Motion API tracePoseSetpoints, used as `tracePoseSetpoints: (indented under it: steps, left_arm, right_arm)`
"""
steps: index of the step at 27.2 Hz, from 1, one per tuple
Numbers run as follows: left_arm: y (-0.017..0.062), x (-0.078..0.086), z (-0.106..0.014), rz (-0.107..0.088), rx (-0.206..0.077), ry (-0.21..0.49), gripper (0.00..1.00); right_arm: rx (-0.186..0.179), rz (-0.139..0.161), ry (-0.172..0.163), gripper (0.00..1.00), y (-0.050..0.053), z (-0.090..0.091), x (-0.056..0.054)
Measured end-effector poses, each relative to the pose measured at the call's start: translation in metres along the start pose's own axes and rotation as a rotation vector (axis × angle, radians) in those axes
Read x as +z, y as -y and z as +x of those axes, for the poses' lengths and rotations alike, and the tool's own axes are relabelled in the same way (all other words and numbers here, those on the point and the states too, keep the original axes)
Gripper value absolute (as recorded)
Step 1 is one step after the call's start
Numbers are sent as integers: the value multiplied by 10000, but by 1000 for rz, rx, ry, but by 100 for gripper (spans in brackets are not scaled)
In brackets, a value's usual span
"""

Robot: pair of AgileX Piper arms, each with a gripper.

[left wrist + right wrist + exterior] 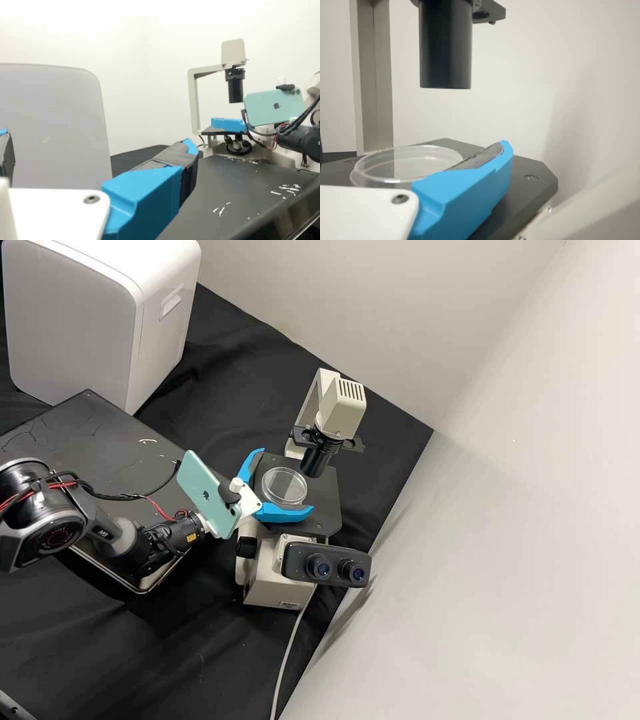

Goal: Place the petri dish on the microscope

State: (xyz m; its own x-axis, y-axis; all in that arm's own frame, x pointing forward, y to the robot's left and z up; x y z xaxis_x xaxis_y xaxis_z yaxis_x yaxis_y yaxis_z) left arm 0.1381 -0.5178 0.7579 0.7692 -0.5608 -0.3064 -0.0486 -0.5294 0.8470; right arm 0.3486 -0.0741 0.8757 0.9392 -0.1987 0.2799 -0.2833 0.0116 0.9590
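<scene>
Petri dish sits flat on the microscope stage. It lies just beside the black tube that hangs from the microscope's upper arm, on the eyepiece side of that tube. The dish looks clear; can't tell if anything is in it.

Right gripper is at the stage with its jaws apart, one blue finger on each side of the dish. The finger nearer the eyepieces lies just beside the rim. The other finger stands off the rim with a visible gap. It doesn't read as clamped. In the right wrist view the near finger runs along the rim, and I can't tell whether it touches.

The right arm meets the microscope on the side away from the pale wall. A mint-green phone on its wrist sits just short of the stage.

Left gripper is well apart from the microscope and faces it across the dark slab. Its jaws are apart too.

That slab lies beside the microscope on the arm's side. The white box stands past the slab, well apart from the microscope. The microscope sits on black cloth. A pale cable runs out from below its eyepiece end.
</scene>
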Motion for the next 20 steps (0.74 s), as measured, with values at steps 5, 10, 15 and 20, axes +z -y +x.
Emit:
tracePoseSetpoints:
  steps: [5,10,15,20]
  left_arm:
    - [-108,12,-39,-16,66,-1,100]
    - [-113,3,-39,-29,72,-10,100]
    - [-113,3,-39,-29,72,-9,100]
    - [-113,3,-39,-29,72,-9,100]
  right_arm:
    - [8,4,9,100,29,-138,-26]
    - [36,18,-13,100,65,-263,-20]
    - [51,118,-27,100,63,-353,7]
    - [55,172,-38,100,2,-405,-9]
